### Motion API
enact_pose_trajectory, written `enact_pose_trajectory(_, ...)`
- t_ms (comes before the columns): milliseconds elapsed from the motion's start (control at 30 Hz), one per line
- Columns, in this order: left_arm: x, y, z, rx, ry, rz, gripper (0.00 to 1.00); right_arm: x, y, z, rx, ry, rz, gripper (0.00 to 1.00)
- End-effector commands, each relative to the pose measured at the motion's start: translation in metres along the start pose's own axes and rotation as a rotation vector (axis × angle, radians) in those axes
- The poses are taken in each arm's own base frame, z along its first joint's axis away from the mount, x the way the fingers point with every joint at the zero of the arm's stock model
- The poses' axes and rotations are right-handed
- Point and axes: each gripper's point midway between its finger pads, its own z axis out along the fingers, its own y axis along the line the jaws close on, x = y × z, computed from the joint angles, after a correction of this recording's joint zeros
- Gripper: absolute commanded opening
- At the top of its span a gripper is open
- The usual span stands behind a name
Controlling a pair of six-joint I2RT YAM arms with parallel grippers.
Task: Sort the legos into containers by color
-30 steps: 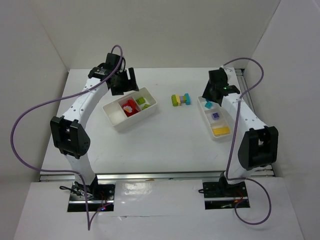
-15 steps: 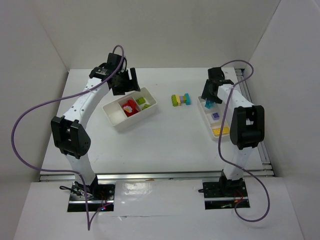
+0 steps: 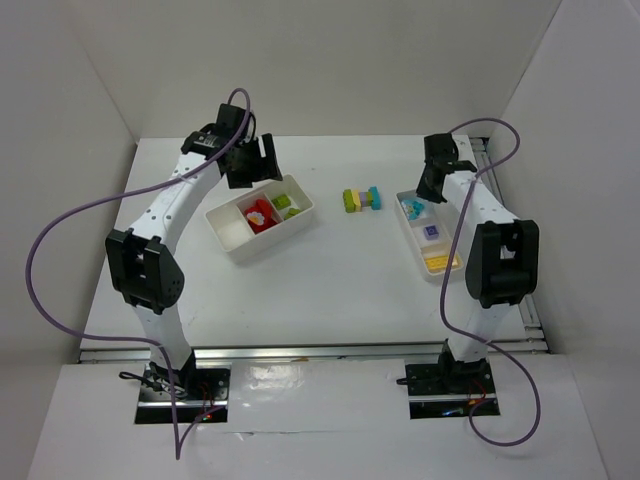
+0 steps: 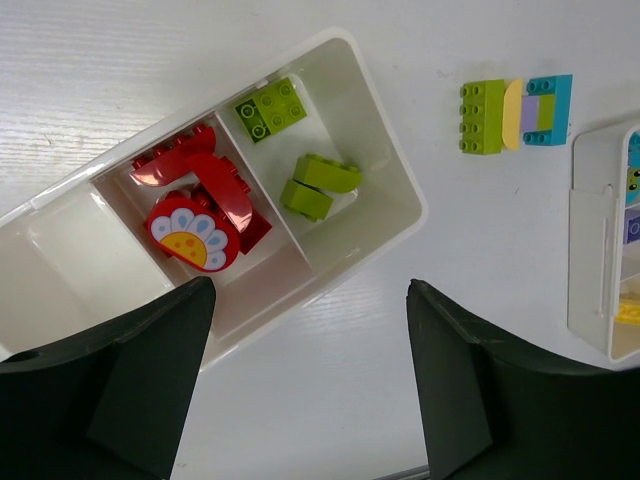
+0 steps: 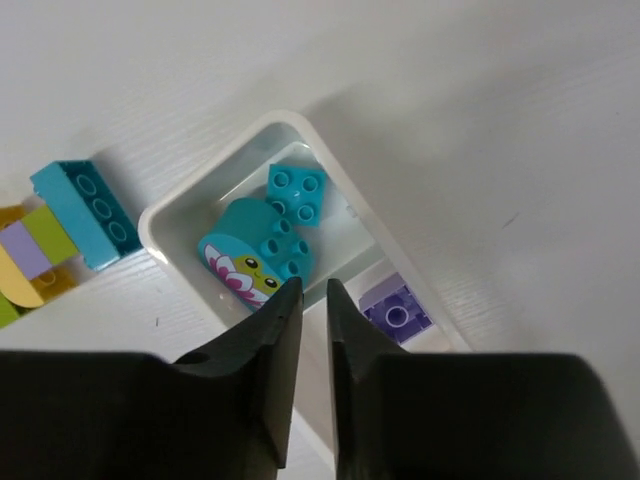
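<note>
The wide tray (image 4: pixel 400 180) holds red legos (image 4: pixel 200 190) in its middle compartment and lime green ones (image 4: pixel 320 185) in the end one. My left gripper (image 4: pixel 310 290) hangs open and empty over the tray's edge (image 3: pixel 300 215). A stacked lime, yellow, purple and cyan piece (image 3: pixel 361 199) lies on the table between the trays. The narrow tray (image 5: pixel 160 215) holds two cyan bricks (image 5: pixel 262 245), a purple brick (image 5: pixel 395 310) and a yellow one (image 3: pixel 440 262). My right gripper (image 5: pixel 314 285) is shut with nothing in it, above the divider between cyan and purple.
White walls close the table in at the back and on both sides. A metal rail (image 3: pixel 500 200) runs along the right edge behind the narrow tray. Purple cables (image 3: pixel 60 230) loop off both arms.
The right gripper has shut and lowered toward the cyan compartment, and its elbow has folded upward. A cyan brick now lies free in the tray. The left arm has hardly moved.
</note>
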Motion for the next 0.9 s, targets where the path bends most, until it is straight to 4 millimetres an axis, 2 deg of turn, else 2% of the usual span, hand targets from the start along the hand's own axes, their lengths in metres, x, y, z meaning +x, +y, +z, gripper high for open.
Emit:
enact_pose_trajectory(0,-0.009,-0.009,-0.004,0.026,-0.023,0.002,0.87,-0.010,-0.007,-0.008,-0.002,-0.037,0.049,0.22)
enact_pose_trajectory(133,-0.010,-0.008,-0.004,0.018,-0.028,0.002,0.87,-0.001,-0.005,-0.001,-0.001,-0.003,0.050,0.14)
enact_pose_trajectory(200,-0.008,-0.007,-0.006,0.018,-0.028,0.002,0.87,-0.010,0.001,-0.005,-0.032,-0.018,0.044,0.13)
enact_pose_trajectory(233,-0.008,-0.007,-0.006,0.018,-0.028,0.011,0.87,-0.008,0.015,-0.008,-0.072,-0.019,0.019,0.13)
enact_pose_trajectory(300,-0.008,-0.007,-0.006,0.018,-0.028,0.011,0.87,-0.019,0.037,-0.017,-0.129,-0.062,-0.039,0.13)
enact_pose_trajectory(333,-0.007,-0.006,-0.002,0.014,-0.020,0.011,0.87,-0.017,0.059,-0.026,-0.175,-0.070,-0.080,0.15)
enact_pose_trajectory(400,-0.004,-0.011,-0.002,0.027,-0.012,0.018,0.87,-0.016,0.086,-0.025,-0.217,-0.063,-0.141,0.20)
enact_pose_trajectory(433,-0.004,-0.011,-0.002,0.027,-0.012,0.018,0.87,-0.005,0.102,-0.028,-0.232,-0.038,-0.176,0.25)
enact_pose_trajectory(500,-0.002,-0.010,0.002,0.023,-0.004,0.017,0.87,0.001,0.118,-0.023,-0.230,-0.023,-0.208,0.30)
enact_pose_trajectory(533,-0.005,-0.013,-0.001,0.036,-0.010,0.027,0.87,0.005,0.133,-0.016,-0.232,-0.015,-0.229,0.35)
enact_pose_trajectory(567,-0.003,-0.017,-0.001,0.041,-0.007,0.034,0.87,0.006,0.133,-0.011,-0.216,-0.005,-0.234,0.35)
enact_pose_trajectory(600,-0.003,-0.016,-0.001,0.041,-0.007,0.043,0.87,0.009,0.144,-0.001,-0.218,0.008,-0.248,0.36)
enact_pose_trajectory(733,-0.001,-0.015,-0.003,0.036,0.003,0.053,0.87,0.030,0.147,0.019,-0.174,0.108,-0.301,0.42)
enact_pose_trajectory(800,0.001,-0.012,-0.001,0.023,0.008,0.062,0.87,0.037,0.145,0.020,-0.163,0.120,-0.336,0.53)
enact_pose_trajectory(833,0.003,-0.011,-0.002,0.022,0.009,0.062,0.87,0.037,0.144,0.018,-0.166,0.114,-0.333,0.55)
enact_pose_trajectory(867,0.003,-0.011,-0.002,0.022,0.009,0.062,0.87,0.049,0.143,0.024,-0.173,0.135,-0.338,0.57)
